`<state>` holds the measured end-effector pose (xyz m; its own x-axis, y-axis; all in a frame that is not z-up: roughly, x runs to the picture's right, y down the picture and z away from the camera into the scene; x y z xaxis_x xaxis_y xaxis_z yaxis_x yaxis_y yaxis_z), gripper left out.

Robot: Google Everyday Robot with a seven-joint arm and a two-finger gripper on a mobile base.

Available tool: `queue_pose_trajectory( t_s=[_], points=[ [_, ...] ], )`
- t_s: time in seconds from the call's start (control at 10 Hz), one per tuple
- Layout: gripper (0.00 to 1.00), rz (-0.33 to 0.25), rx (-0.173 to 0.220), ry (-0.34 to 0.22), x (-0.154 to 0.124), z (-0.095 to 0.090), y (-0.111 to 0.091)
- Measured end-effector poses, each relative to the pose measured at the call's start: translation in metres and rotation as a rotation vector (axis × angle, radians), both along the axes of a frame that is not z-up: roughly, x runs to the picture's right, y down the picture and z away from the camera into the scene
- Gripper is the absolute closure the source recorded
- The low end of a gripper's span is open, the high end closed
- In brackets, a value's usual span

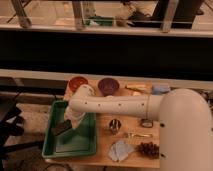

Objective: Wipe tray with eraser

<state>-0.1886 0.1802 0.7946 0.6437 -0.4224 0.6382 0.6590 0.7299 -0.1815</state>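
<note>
Camera view, hand [67,122] over tray [81,141], seemingly clasping eraser [60,129]

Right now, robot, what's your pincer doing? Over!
Pincer shut on eraser. Eraser inside green tray, left side. Metal cup stands apart, right of tray. Over.

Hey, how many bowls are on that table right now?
2. An orange bowl sits at the table's back edge, with a purple bowl beside it. The arm may hide others. The hand holds the eraser down in the green tray.
</note>
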Motion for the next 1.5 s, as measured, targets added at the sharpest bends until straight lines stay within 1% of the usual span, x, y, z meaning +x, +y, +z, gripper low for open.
queue_pose_trajectory(
  t_s=[0.1, 0.2, 0.3, 0.4, 0.6, 0.8, 1.0, 1.2, 1.5],
  points=[
    [0.98, 0.009, -0.014, 0.028, 0.019, -0.009, 0.012],
    [0.98, 0.014, -0.027, 0.05, 0.031, -0.014, 0.023],
    [0.98, 0.019, -0.034, 0.066, 0.038, -0.017, 0.029],
    [0.98, 0.024, -0.031, 0.08, 0.04, -0.018, 0.03],
    [0.98, 0.022, -0.005, 0.093, 0.04, -0.015, 0.023],
    [0.98, 0.014, 0.04, 0.107, 0.038, -0.009, 0.009],
    [0.98, 0.01, 0.069, 0.122, 0.037, -0.004, -0.002],
    [0.98, 0.015, 0.097, 0.148, 0.043, 0.002, -0.012],
    [0.98, 0.02, 0.136, 0.163, 0.04, 0.008, -0.027]
  ],
)
